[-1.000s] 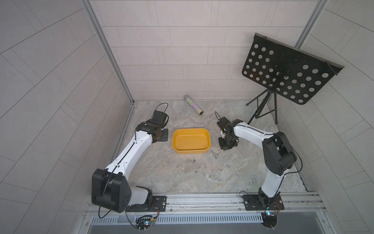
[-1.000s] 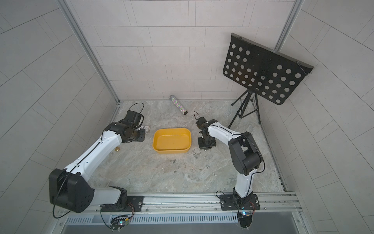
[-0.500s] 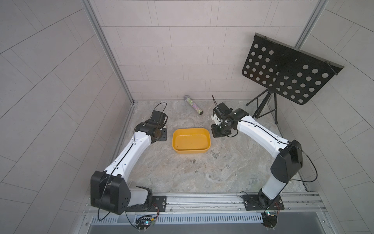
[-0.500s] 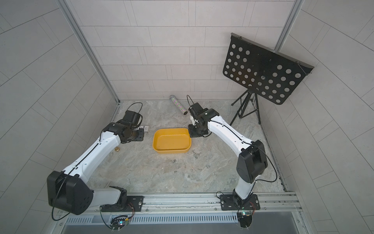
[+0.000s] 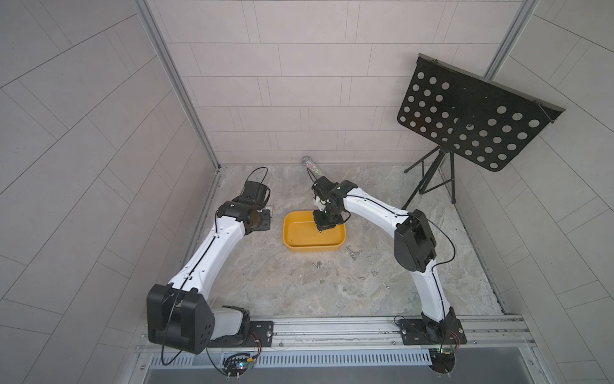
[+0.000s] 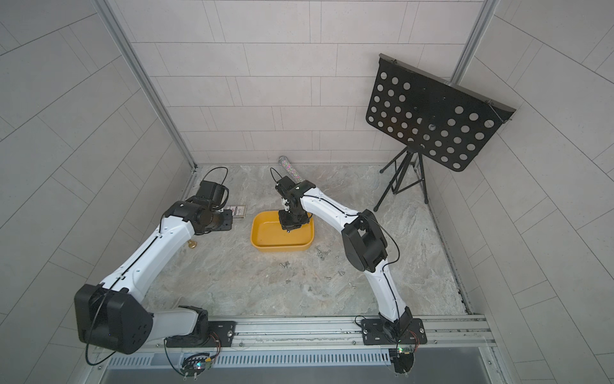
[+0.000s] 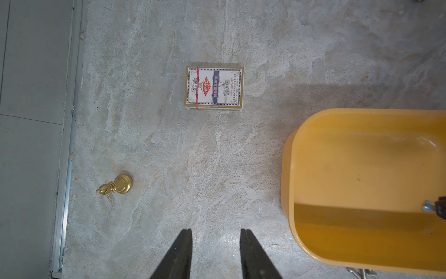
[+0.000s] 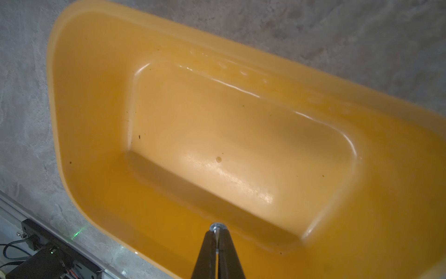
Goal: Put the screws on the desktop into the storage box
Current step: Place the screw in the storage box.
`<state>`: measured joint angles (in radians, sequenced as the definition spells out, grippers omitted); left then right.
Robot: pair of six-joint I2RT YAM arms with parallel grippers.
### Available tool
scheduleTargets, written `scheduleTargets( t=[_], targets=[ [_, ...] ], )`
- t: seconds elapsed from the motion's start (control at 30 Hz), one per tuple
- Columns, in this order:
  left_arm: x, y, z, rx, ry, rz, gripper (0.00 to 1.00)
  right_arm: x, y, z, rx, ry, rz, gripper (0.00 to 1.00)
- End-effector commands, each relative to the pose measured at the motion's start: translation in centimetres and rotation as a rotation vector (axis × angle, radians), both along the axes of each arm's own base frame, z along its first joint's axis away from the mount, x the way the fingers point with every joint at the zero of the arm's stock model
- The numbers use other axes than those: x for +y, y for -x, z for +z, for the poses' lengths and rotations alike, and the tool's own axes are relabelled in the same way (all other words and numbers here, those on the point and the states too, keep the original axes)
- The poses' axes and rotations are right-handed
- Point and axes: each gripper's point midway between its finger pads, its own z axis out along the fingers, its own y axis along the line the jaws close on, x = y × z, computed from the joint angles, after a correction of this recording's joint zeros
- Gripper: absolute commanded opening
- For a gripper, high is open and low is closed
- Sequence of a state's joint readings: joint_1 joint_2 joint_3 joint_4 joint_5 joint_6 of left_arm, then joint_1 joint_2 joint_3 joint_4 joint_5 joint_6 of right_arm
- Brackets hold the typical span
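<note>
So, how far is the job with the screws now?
Done: nothing yet; the storage box looks empty. In hand: the right gripper, shut on one screw, is above it. Remaining: many screws lie scattered on the desktop. The left gripper is open and holds nothing.

A shallow yellow storage box [image 6: 282, 247] sat on a marbled grey desktop [image 6: 232, 286]. The right gripper [image 6: 288, 229] hung over the box's interior. Tiny screws [image 6: 321, 253] lay scattered near the box, toward the arm bases. The left gripper [image 6: 226, 221] hovered beside the box, near a printed card box [image 6: 239, 210].
</note>
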<state>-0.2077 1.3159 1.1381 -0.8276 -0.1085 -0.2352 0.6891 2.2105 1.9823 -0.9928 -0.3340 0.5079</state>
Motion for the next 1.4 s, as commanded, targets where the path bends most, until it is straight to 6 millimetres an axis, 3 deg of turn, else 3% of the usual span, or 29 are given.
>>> scheduleTargets(
  t=[0.0, 0.37, 0.6, 0.8, 0.97, 1.13, 1.27, 1.37],
  targets=[
    [0.3, 0.6, 0.0, 0.005, 0.006, 0.012, 0.41, 1.3, 0.0, 0.0, 0.013, 0.003, 0.006, 0.0],
    [0.2, 0.7, -0.2, 0.012, 0.01, 0.008, 0.41, 4.9, -1.2, -2.2, 0.04, 0.0, 0.031, 0.02],
    [0.2, 0.7, -0.2, 0.012, 0.009, 0.008, 0.41, 4.8, -1.1, -1.7, 0.029, 0.012, 0.041, 0.22],
    [0.3, 0.7, -0.3, 0.015, 0.006, 0.009, 0.42, 4.1, -0.9, 0.8, -0.013, 0.017, 0.058, 0.36],
    [0.3, 0.7, -0.4, 0.018, 0.009, 0.008, 0.42, 0.8, -0.2, 4.8, -0.129, 0.064, 0.036, 0.38],
    [-0.1, 0.7, -0.5, 0.021, 0.026, 0.0, 0.42, -4.6, 0.9, 8.3, -0.265, 0.062, -0.07, 0.39],
    [-0.5, 0.6, -0.8, 0.029, 0.043, -0.012, 0.42, -9.7, 2.3, 9.6, -0.295, 0.081, -0.156, 0.38],
    [-0.7, 0.6, -1.0, 0.035, 0.053, -0.017, 0.42, -13.0, 3.5, 9.2, -0.277, 0.106, -0.195, 0.38]
  ],
)
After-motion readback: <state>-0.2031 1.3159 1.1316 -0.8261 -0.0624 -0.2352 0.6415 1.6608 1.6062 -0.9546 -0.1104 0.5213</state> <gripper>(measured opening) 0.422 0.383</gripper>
